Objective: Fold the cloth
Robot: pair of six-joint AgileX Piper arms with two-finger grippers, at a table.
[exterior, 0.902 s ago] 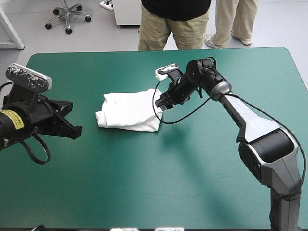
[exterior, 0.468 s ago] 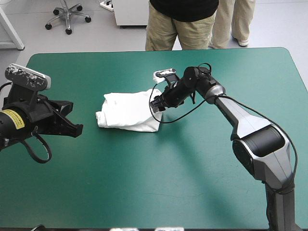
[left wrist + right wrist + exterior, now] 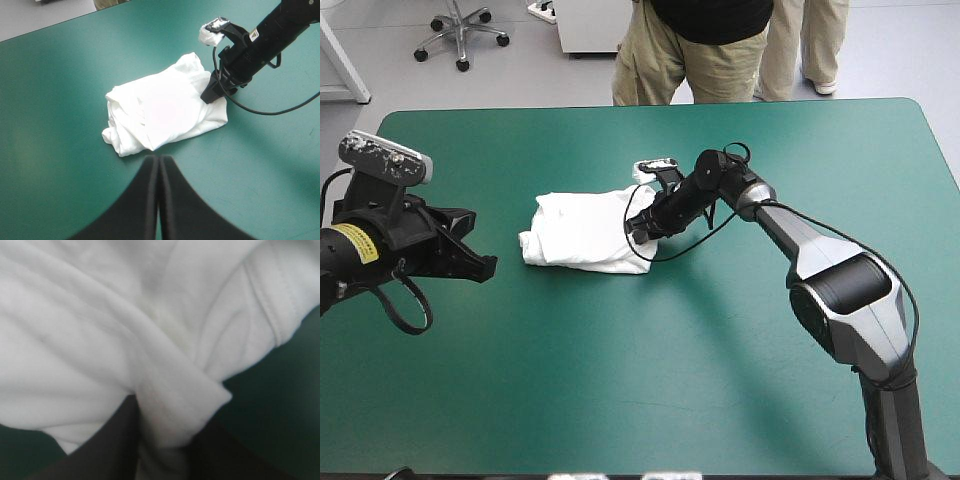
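One clenched, one part open | right hand [image 3: 638, 232] closing on T-shirt [image 3: 582, 232] edge | left hand [image 3: 485, 266] closed tight, well apart

T-shirt [image 3: 100, 330] cut off close up, fold partly covering right hand [image 3: 162, 440]

Your T-shirt [image 3: 580, 230] lies on the table [image 3: 720, 380], left of centre. Your right gripper [image 3: 638, 235] is at its right edge, a fold between the fingers [image 3: 111, 446]; your left gripper [image 3: 487, 266] stands well apart on its left.
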